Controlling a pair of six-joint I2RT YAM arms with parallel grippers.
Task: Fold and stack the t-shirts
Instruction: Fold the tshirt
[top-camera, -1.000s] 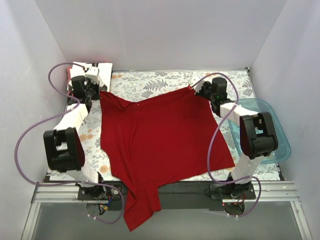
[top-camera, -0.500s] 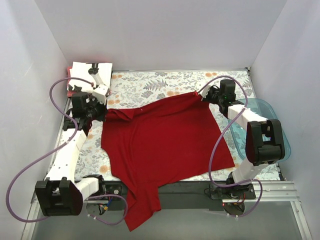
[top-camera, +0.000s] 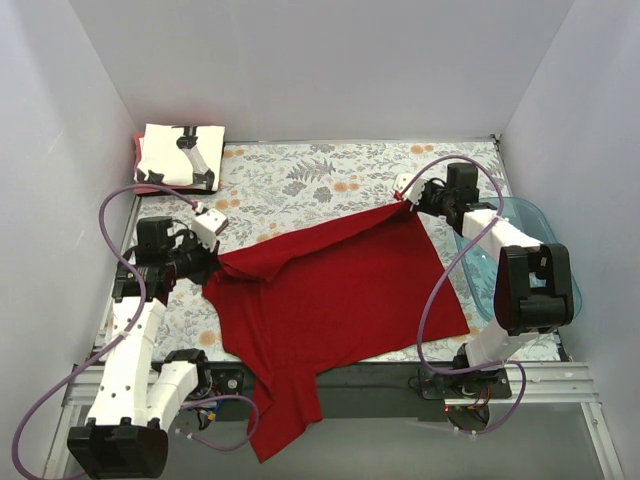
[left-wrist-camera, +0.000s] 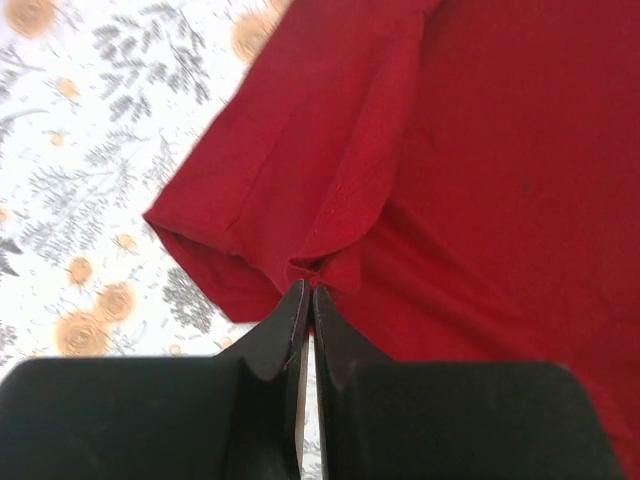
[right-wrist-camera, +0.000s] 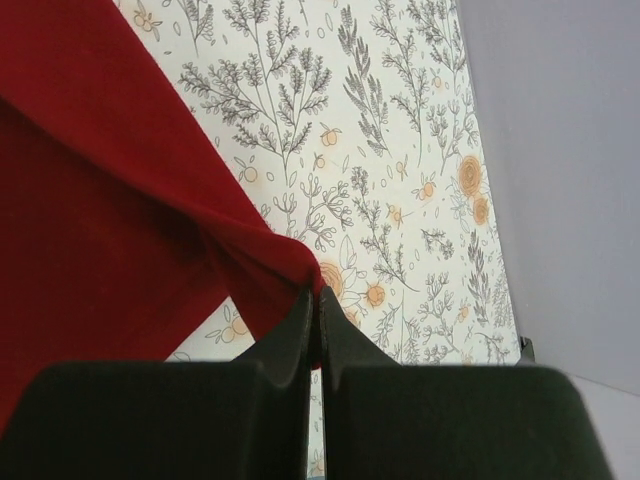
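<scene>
We see the dark red t-shirt (top-camera: 340, 290) spread on the floral cloth (top-camera: 320, 175), one end hanging off the near edge. The left gripper (left-wrist-camera: 305, 292) and right gripper (right-wrist-camera: 318, 296), jaws pressed together, each pinch a far edge of it. The white printed t-shirt (top-camera: 180, 157) lies folded far left.

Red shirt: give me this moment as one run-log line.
left hand: shut on red shirt | right hand: shut on red shirt | red shirt: far edge lifted
</scene>
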